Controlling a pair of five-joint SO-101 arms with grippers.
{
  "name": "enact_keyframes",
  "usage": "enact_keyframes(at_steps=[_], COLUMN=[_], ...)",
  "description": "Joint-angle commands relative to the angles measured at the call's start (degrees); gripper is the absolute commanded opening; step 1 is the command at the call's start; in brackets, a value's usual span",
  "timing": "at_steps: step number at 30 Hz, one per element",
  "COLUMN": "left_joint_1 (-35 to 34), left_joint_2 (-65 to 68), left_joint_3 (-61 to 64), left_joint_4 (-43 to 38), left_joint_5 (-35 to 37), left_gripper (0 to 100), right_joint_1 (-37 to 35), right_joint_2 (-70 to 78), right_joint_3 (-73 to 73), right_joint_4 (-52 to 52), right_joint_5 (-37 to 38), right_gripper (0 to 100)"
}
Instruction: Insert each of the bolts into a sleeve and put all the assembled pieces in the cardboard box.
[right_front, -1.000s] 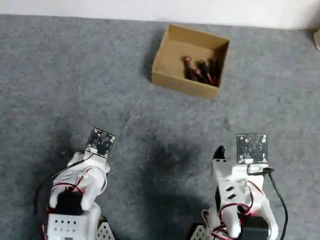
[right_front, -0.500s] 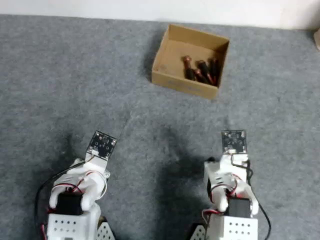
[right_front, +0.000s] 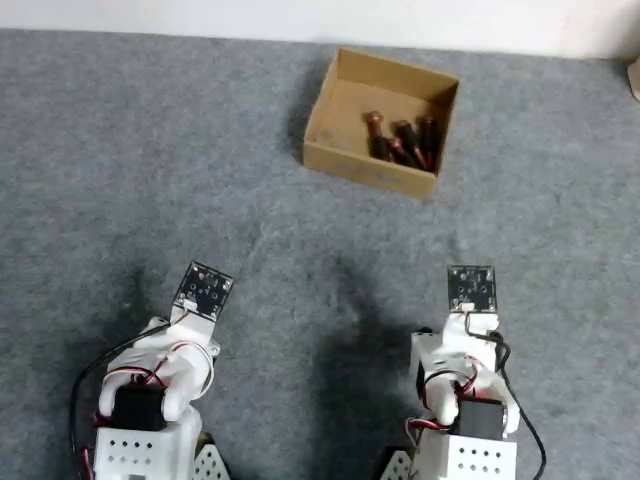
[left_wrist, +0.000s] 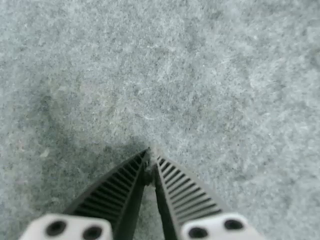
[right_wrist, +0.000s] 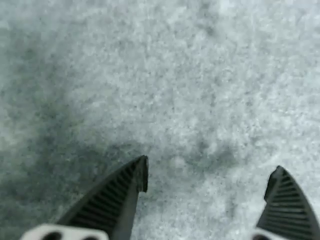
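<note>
Bench (right_front: 150, 150): grey felt is covering it.
Cardboard box (right_front: 370, 170): sitting open at 12 o'clock.
Assembled pieces (right_front: 400, 140): lying inside the box, long axes running roughly 11-to-5 o'clock.
Left jaws: resting pressed together at 7 o'clock.
Right jaws: standing spread at 5 o'clock.

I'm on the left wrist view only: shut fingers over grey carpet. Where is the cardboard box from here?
Observer: In the high view the cardboard box sits far across the carpet, ahead of the gap between one arm and the other arm.
Operator: Anything in it yet?
Observer: Yes, several dark assembled pieces with coppery ends lie together inside it.
Operator: What is the right gripper doing?
Observer: The right gripper is open over bare carpet, with nothing between its fingers.
</note>
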Motion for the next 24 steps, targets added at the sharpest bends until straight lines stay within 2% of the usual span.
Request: enact_keyframes(at_steps=[1, 24], left_joint_1=[-0.40, -1.01], left_joint_2=[-0.40, -0.13], left_joint_3=[1.19, 1.19], left_joint_4=[0.26, 0.35], left_joint_5=[-0.26, -0.26], left_gripper=[1, 1], right_joint_1=[0.57, 0.22], right_joint_2=[-0.57, -2.42], right_joint_3=[6.02, 6.02], right_joint_4=[0.31, 0.31], right_joint_5=[-0.18, -0.18], right_gripper=[33.8, 33.8])
